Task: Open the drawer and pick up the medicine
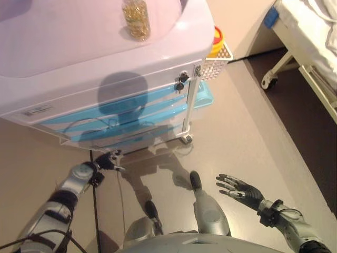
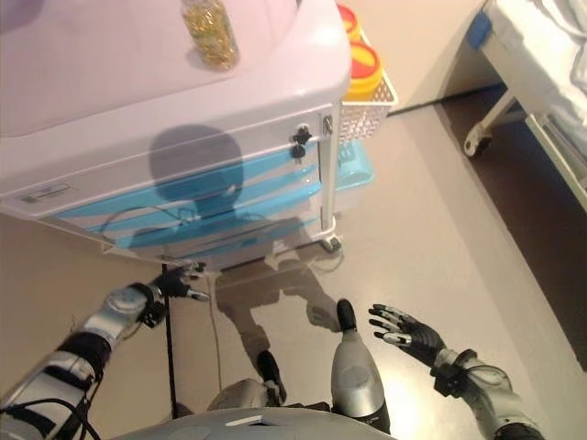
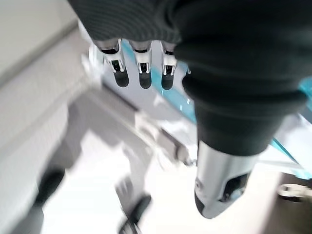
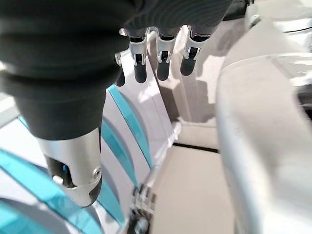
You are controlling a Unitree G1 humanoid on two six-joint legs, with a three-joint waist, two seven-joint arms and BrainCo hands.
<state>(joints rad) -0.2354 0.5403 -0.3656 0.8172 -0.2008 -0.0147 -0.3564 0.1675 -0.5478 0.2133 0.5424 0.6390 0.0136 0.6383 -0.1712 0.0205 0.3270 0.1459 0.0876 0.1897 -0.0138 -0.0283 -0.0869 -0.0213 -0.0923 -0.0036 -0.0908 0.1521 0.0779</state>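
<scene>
A white medical cart with blue-fronted drawers stands at twelve o'clock, all drawers closed. A clear bottle of yellow capsules sits on its white top. The left robot hand, fingers relaxed and empty, hangs just below the lowest drawer at eight o'clock. The right robot hand, fingers spread and empty, hovers over the floor at four o'clock.

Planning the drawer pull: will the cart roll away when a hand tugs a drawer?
Probably somewhat. The cart stands on a caster on smooth floor, so a tug may drag it. The jar on top looks tall and narrow, so a jolt might tip it.
</scene>
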